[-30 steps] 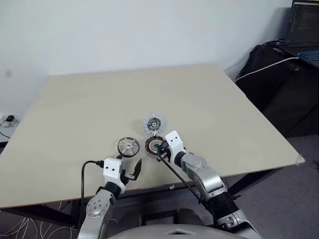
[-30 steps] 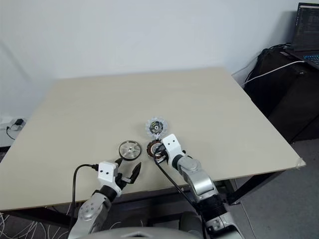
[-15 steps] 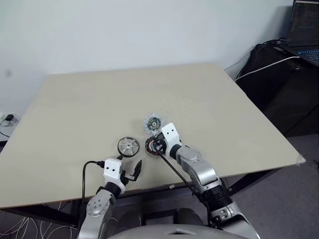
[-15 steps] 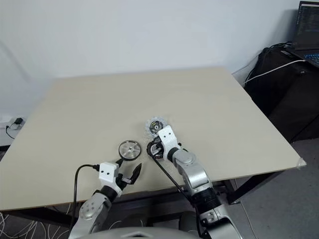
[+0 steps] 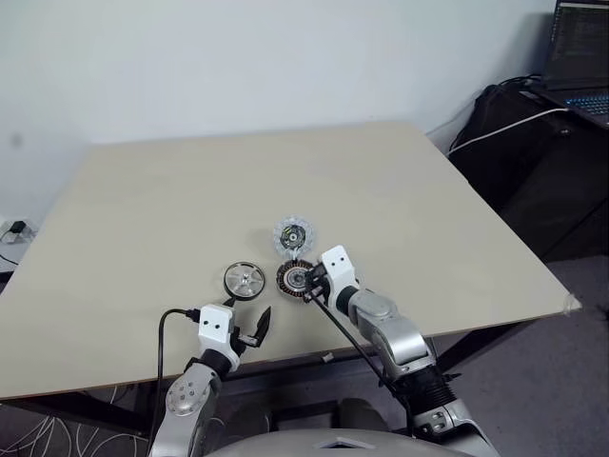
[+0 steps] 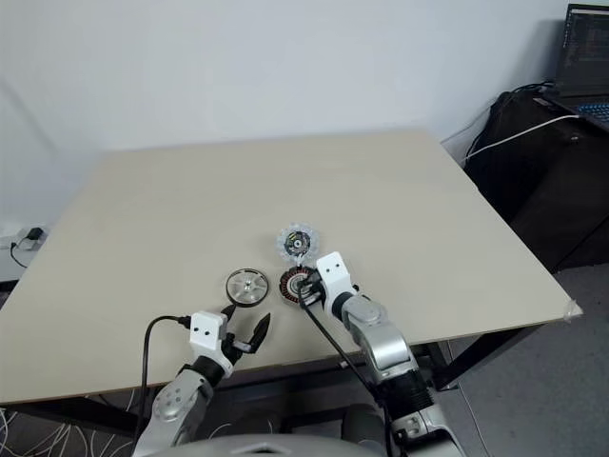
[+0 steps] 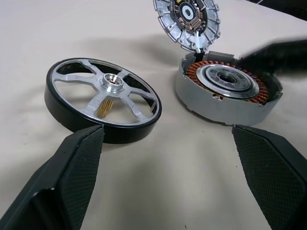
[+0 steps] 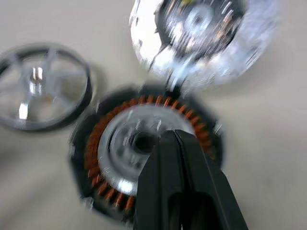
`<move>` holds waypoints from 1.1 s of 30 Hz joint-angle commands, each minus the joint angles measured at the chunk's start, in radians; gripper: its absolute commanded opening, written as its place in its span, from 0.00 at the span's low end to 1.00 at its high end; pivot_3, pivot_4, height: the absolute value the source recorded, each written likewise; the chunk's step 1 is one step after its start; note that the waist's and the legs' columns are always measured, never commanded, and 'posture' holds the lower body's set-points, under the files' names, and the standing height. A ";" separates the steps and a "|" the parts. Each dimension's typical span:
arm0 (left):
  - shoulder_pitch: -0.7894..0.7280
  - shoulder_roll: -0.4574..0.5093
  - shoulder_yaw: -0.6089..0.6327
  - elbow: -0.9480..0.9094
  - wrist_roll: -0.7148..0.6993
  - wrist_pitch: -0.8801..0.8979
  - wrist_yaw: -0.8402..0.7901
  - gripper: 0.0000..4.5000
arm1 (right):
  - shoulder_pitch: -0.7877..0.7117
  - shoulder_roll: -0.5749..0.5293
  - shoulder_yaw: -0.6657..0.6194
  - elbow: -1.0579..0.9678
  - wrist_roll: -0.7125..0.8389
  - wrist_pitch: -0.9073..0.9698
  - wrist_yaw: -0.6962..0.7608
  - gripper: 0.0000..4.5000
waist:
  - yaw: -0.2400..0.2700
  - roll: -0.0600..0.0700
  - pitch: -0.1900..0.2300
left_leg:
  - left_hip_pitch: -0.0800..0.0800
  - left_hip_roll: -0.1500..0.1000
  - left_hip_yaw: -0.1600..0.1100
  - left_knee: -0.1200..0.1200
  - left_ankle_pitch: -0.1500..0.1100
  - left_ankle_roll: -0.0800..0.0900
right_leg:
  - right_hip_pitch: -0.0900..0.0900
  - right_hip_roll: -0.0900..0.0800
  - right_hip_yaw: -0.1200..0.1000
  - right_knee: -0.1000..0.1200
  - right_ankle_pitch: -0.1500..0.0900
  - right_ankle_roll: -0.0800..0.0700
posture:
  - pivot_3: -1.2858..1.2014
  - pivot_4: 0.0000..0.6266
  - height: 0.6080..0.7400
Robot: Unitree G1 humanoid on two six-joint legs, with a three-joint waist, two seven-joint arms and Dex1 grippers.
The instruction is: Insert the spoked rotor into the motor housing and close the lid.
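Spoked rotor (image 7: 103,101) lies flat on the bench (image 5: 143,209), spokes up, just beside the motor housing (image 7: 229,92) and on its left. It looks like a stiff metal disc with a smooth black rim, probably fairly heavy for its size and slippery on the rim; a magnet pull near the windings is possible, so it may snap into place. The safest hold is judged to be across the rim from opposite sides, or on one spoke through the gaps, keeping the small toothed shaft at the hub clear.

The motor housing sits open, copper windings ringing a silver hub. The lid (image 7: 187,19) stands tilted up at the housing's far edge, apparently joined to it there, its inner face with the dark centre showing.

The left pincer (image 5: 249,327) is spread wide and holds nothing; it hangs near the bench's front edge with the rotor just ahead of its left finger (image 7: 79,158), not touching. The right pincer (image 8: 165,139) is clenched tight with nothing between its fingers, its tip poised over the hub of the housing; whether it actually touches the hub cannot be told.
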 commanded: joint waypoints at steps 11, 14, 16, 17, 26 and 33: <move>-0.008 -0.147 0.273 -0.084 -0.274 0.041 0.155 1.00 | 0.150 -0.095 -0.035 -0.267 0.085 -0.004 0.075 0.01 | 0.008 -0.006 0.003 | -0.001 0.000 -0.001 0.001 -0.002 0.000 | 0.000 -0.001 -0.001 -0.001 -0.001 0.000 | 0.52 0.00 1.00; -0.029 -0.144 0.269 -0.116 -0.338 0.151 0.150 1.00 | 0.168 -0.095 -0.034 -0.285 0.090 0.003 0.073 0.01 | 0.008 -0.009 0.006 | -0.001 0.000 -0.001 0.002 -0.002 0.000 | 0.001 0.000 -0.001 -0.001 -0.001 0.000 | 0.52 0.00 1.00; -0.049 -0.126 0.255 -0.129 -0.355 0.222 0.140 1.00 | 0.180 -0.095 -0.030 -0.299 0.093 0.007 0.073 0.01 | 0.008 -0.010 0.006 | -0.001 0.000 -0.001 0.002 -0.002 0.000 | 0.001 0.000 -0.001 -0.001 -0.001 0.000 | 0.52 0.00 1.00; -0.062 -0.118 0.249 -0.131 -0.364 0.250 0.132 1.00 | 0.188 -0.096 -0.027 -0.306 0.096 0.009 0.075 0.01 | 0.008 -0.010 0.006 | -0.001 0.000 -0.001 0.002 -0.002 0.000 | 0.001 0.000 -0.001 -0.001 -0.001 0.000 | 0.52 0.00 1.00; -0.138 -0.096 0.242 -0.137 -0.429 0.408 0.093 1.00 | 0.233 -0.109 -0.033 -0.353 0.112 0.019 0.074 0.01 | 0.008 -0.010 0.006 | -0.001 0.000 -0.001 0.002 -0.002 0.000 | 0.000 0.000 -0.001 -0.001 -0.001 0.000 | 0.52 0.00 1.00; -0.165 -0.113 0.261 -0.120 -0.477 0.539 0.132 1.00 | 0.233 -0.107 -0.037 -0.358 0.119 0.019 0.059 0.01 | 0.012 -0.010 0.006 | -0.001 0.000 -0.001 0.002 -0.002 0.000 | 0.001 0.000 -0.001 -0.001 -0.001 0.000 | 0.52 0.00 1.00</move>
